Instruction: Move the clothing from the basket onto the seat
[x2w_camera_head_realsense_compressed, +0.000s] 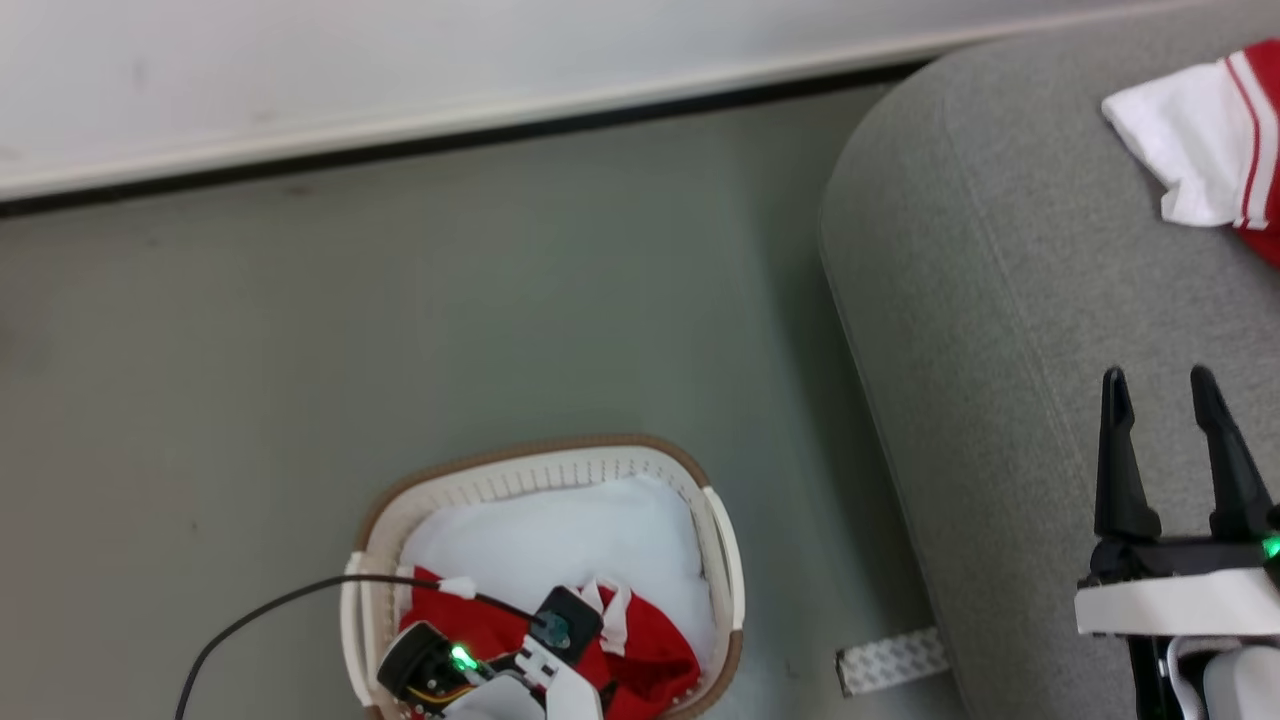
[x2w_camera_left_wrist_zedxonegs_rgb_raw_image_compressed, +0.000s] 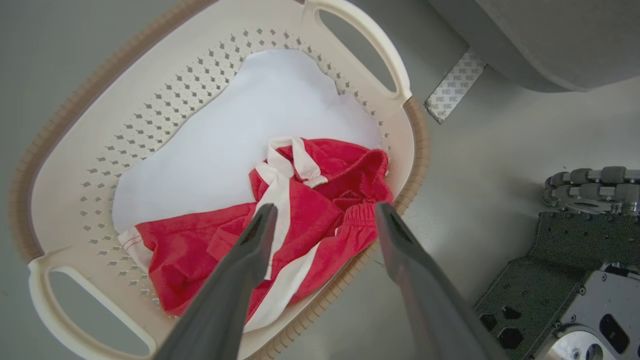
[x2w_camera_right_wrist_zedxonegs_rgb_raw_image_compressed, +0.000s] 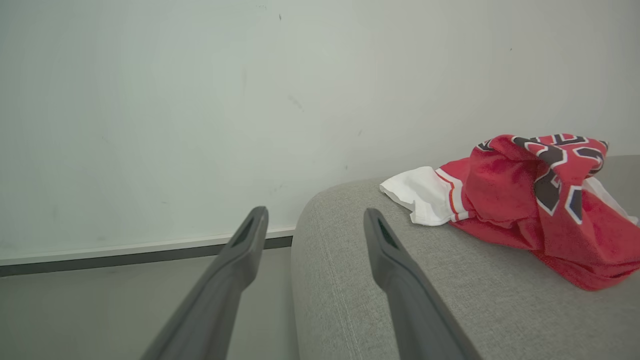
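Left arm: left gripper (x2w_camera_left_wrist_zedxonegs_rgb_raw_image_compressed: 326, 207) hangs over the basket (x2w_camera_left_wrist_zedxonegs_rgb_raw_image_compressed: 150, 100), its 2 dark fingers spread wide and pinching nothing. The tips point down at the red garment (x2w_camera_left_wrist_zedxonegs_rgb_raw_image_compressed: 320, 200); I cannot tell whether they touch the cloth.

Basket: oval, cream, with perforated walls, a brown rim and 2 white handles. It stands on the grey floor (x2w_camera_head_realsense_compressed: 400, 330), just left of the seat (x2w_camera_head_realsense_compressed: 1000, 300) and apart from it.
- 1 item of clothing is inside: the red garment, crumpled, with white bands and a gathered waistband. It lies in the half of the basket nearer the robot.
- A plain white pad (x2w_camera_left_wrist_zedxonegs_rgb_raw_image_compressed: 225, 125) lies under it and covers the basket bottom.

Seat: large, grey woven fabric, rounded edge.
- The red jersey (x2w_camera_right_wrist_zedxonegs_rgb_raw_image_compressed: 525, 200) lies bunched on top, toward the wall (x2w_camera_right_wrist_zedxonegs_rgb_raw_image_compressed: 150, 100). It has black lettering outlined in white, and a white sleeve with thin red stripes.
- The head view shows only a corner of it (jersey cropped at the frame edge).

Right arm: right gripper (x2w_camera_head_realsense_compressed: 1158, 375) is above the seat surface with its 2 fingers parted and nothing between them. It is well apart from the jersey.

Other: a patterned strip (x2w_camera_head_realsense_compressed: 890, 660) lies flat on the floor between the basket and the seat. A black cable (x2w_camera_head_realsense_compressed: 270, 605) runs to the left wrist. Part of the robot's dark base (x2w_camera_left_wrist_zedxonegs_rgb_raw_image_compressed: 575, 280) shows beside the basket.
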